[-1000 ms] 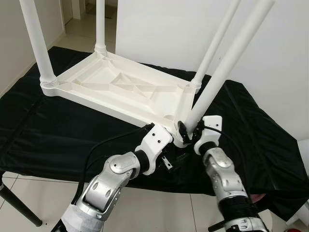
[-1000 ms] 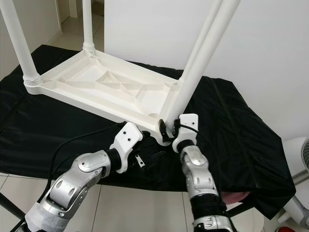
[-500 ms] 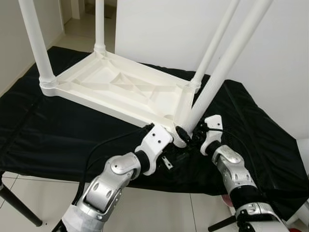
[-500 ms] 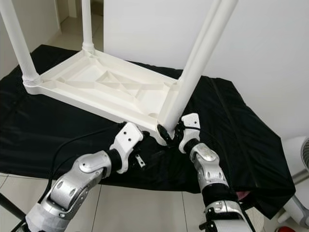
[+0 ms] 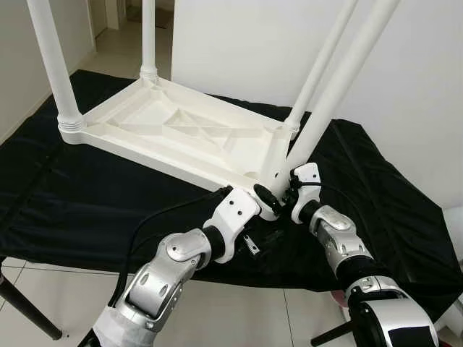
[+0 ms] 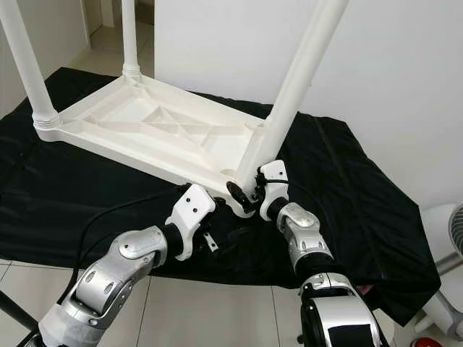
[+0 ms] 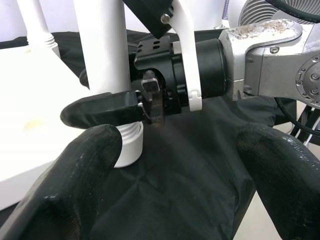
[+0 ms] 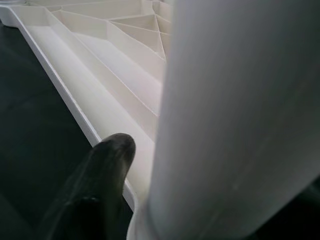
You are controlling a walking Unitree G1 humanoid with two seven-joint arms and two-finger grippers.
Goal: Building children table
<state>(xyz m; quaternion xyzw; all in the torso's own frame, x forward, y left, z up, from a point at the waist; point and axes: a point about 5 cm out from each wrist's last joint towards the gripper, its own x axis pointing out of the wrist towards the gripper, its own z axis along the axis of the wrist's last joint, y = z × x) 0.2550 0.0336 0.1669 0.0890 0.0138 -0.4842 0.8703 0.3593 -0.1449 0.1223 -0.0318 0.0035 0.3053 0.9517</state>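
Right gripper (image 5: 277, 196) open around table leg (image 5: 340, 79); upturned tabletop (image 5: 173, 134) on black cloth (image 5: 87, 210)

Right gripper (image 5: 273, 196) open around the leg, left gripper (image 5: 252, 242) spread wide just beside.

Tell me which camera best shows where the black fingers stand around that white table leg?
The left wrist view: the right gripper is open around the leg just above its threaded end. The eye views show this gripper small and from above; the right wrist view shows one finger beside the leg, very close.
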